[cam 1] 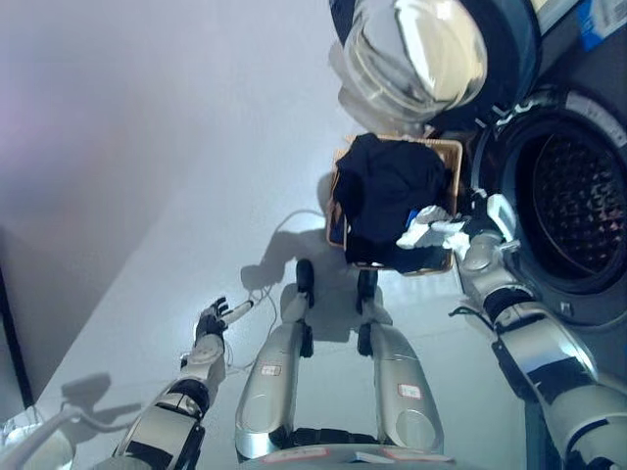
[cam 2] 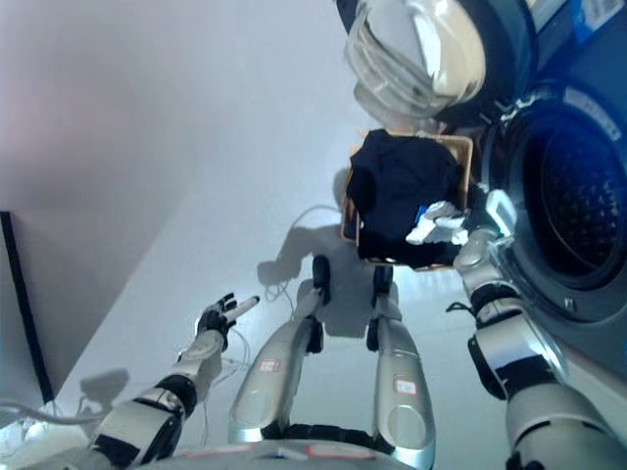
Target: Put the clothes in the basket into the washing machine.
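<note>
A tan wicker basket [cam 1: 452, 149] stands on the floor before the washing machine, filled with dark navy clothes [cam 1: 392, 191]. My right hand [cam 1: 443, 233] reaches into the basket's near right corner, its fingers near a white cloth on the dark clothes; whether they grip it I cannot tell. The washing machine's drum [cam 1: 578, 211] is open at the right, its round glass door [cam 1: 416, 54] swung out above the basket. My left hand [cam 1: 217, 317] hangs at lower left, fingers spread and open, holding nothing.
The pale floor [cam 1: 176, 147] stretches to the left of the basket. A dark vertical edge [cam 2: 24, 294] stands at the far left. The basket sits close against the machine's front.
</note>
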Available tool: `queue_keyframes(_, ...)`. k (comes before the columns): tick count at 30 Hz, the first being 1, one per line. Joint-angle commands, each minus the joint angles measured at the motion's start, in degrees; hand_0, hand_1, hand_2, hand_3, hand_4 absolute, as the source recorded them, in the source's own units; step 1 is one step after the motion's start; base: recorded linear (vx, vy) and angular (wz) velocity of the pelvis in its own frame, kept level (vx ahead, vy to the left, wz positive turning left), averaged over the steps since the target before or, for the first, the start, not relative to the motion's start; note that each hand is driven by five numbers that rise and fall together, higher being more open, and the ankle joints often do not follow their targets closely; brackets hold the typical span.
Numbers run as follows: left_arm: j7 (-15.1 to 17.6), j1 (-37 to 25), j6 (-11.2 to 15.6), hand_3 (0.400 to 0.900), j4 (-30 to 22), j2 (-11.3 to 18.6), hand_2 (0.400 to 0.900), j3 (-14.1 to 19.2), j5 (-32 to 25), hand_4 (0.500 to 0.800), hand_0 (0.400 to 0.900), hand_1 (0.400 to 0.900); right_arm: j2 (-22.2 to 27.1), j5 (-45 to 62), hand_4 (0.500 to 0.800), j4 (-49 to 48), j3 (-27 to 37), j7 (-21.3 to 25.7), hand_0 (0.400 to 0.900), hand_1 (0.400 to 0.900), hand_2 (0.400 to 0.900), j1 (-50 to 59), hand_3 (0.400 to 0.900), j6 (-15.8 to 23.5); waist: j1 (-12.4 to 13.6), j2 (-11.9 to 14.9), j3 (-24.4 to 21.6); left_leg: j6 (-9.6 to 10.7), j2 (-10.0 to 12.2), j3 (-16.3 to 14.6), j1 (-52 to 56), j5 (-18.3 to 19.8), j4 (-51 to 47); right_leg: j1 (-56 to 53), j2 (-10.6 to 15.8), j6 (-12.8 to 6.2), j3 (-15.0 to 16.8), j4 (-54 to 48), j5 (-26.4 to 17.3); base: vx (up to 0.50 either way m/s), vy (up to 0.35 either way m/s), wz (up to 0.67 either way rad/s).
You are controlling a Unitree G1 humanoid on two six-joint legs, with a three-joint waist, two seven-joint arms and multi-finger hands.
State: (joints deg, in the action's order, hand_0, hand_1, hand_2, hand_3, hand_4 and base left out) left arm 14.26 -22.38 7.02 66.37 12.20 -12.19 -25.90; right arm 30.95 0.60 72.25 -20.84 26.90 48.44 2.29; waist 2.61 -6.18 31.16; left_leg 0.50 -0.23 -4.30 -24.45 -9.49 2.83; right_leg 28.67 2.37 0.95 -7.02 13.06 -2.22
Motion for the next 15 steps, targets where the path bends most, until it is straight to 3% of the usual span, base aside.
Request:
queue_keyframes(1, 2.47, 2.01, 2.1, 0.9, -2.56, 2.74, 0.9, -2.42, -2.82, 0.8, 0.9, 0.9, 4.73, 0.54, 0.8, -1.2, -1.7, 3.76, 0.9, 0.9, 0.9, 1.31, 0.9, 0.77, -0.86, 0.43, -1.36, 0.35, -2.4, -0.36, -7.17, 10.94, 13.67, 8.47, 0.69, -3.92, 4.25, 12.27, 7.4, -0.03, 0.003, 0.11)
queue_keyframes(8, 3.55, -1.08, 4.05, 0.9, -8.99, 4.2, 0.9, -3.45, -6.89, 0.8, 0.9, 0.9, 7.11, 1.78, 0.8, 0.05, -3.23, 6.39, 0.9, 0.9, 0.9, 6.51, 0.9, 1.29, -0.12, -0.77, -1.36, -0.04, -2.59, -0.41, -21.78, 13.68, 24.94, 22.4, 2.02, -3.3, 5.07, 22.4, 9.31, -0.04, 0.001, 0.11)
queue_keyframes(15, 4.34, -2.72, 4.8, 0.9, -11.93, 4.51, 0.9, -4.17, -9.23, 0.8, 0.9, 0.9, 8.49, 2.46, 0.8, 2.36, -4.95, 6.51, 0.9, 0.9, 0.9, 10.46, 0.9, 1.25, 0.97, -1.84, -1.36, -0.39, -2.53, -0.42, -33.94, 16.51, 35.74, 34.3, 3.47, -2.53, 5.74, 32.77, 11.75, -0.05, 0.006, 0.08)
